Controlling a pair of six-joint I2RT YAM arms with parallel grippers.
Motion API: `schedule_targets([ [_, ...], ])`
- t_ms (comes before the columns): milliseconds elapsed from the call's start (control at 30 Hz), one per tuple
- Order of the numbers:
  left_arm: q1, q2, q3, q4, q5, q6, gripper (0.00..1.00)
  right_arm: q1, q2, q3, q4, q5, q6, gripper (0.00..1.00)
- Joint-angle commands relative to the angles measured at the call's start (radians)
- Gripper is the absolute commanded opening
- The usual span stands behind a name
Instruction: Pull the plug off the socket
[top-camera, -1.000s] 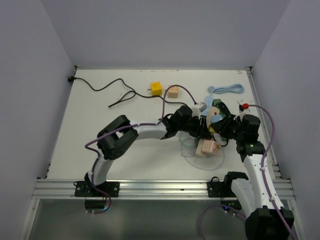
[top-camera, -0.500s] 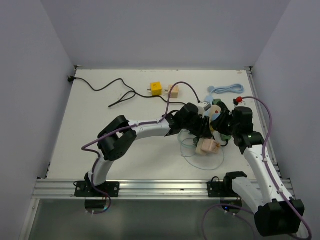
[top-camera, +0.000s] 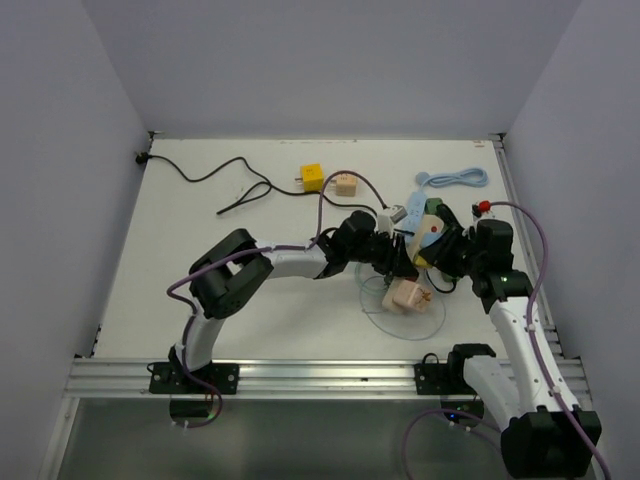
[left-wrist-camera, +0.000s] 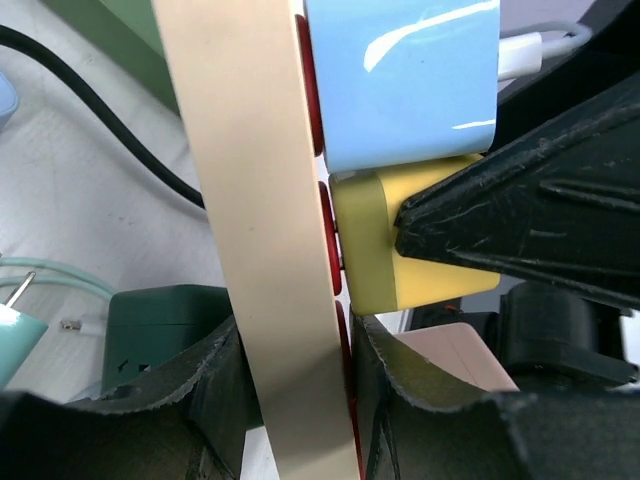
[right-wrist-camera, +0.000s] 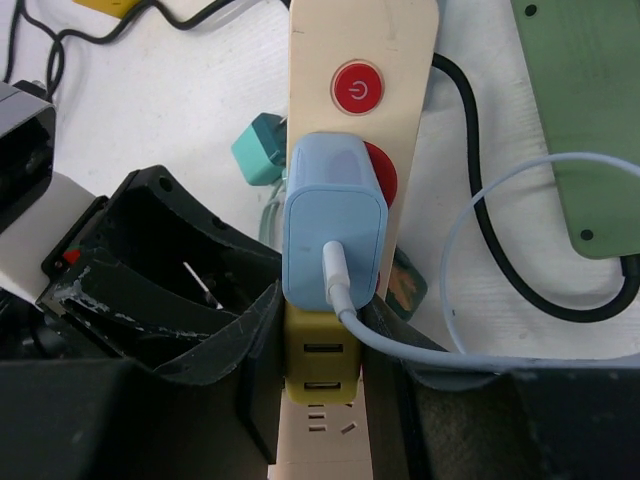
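Observation:
A yellow plug (right-wrist-camera: 322, 365) sits in a beige power strip (right-wrist-camera: 365, 40) that has a red button; this strip is the socket in hand. A light blue plug (right-wrist-camera: 335, 215) with a white lead sits just above it. My right gripper (right-wrist-camera: 322, 372) is shut on the yellow plug, one finger on each side. My left gripper (left-wrist-camera: 295, 400) is shut on the strip's edge (left-wrist-camera: 265, 200), just below the yellow plug (left-wrist-camera: 375, 250). In the top view both grippers meet at the strip (top-camera: 430, 222), right of centre.
A green power strip (right-wrist-camera: 590, 110) lies face down right of the beige one, with a black cable (right-wrist-camera: 480, 230) between them. A teal plug (right-wrist-camera: 258, 148), a dark green cube (left-wrist-camera: 160, 320), a pink cube (top-camera: 405, 296), a yellow cube (top-camera: 312, 177) and a blue cable (top-camera: 455, 178) lie around.
Both wrists and the strip between them shifted slightly above the table. My left jaws closed a little tighter on the strip. The right gripper kept its grip on the yellow plug.

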Motion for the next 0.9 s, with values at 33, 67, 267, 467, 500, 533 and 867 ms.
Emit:
schedule_targets([
  [33, 0.088, -0.028, -0.088, 0.134, 0.092, -0.051, 0.0, -0.05, -0.056, 0.019, 0.098, -0.063, 0.006, 0.0],
  [67, 0.093, -0.031, -0.094, 0.15, 0.101, -0.059, 0.0, -0.052, -0.055, 0.015, 0.1, -0.064, 0.012, 0.0],
  [267, 0.101, -0.028, -0.103, 0.196, 0.148, -0.081, 0.0, -0.055, -0.049, 0.011, 0.126, -0.107, 0.048, 0.0],
  [467, 0.102, -0.031, -0.087, 0.136, 0.093, -0.065, 0.0, -0.055, -0.064, 0.021, 0.118, -0.1, 0.049, 0.0],
  [500, 0.099, -0.037, -0.084, 0.101, 0.054, -0.056, 0.0, -0.055, -0.064, 0.021, 0.119, -0.095, 0.049, 0.0],
  [533, 0.093, -0.039, -0.07, 0.078, 0.034, -0.052, 0.0, -0.052, -0.064, 0.021, 0.112, -0.087, 0.051, 0.0],
  [867, 0.018, -0.047, 0.09, -0.229, -0.217, 0.002, 0.0, 0.137, -0.04, 0.09, 0.043, 0.175, 0.028, 0.0],
])
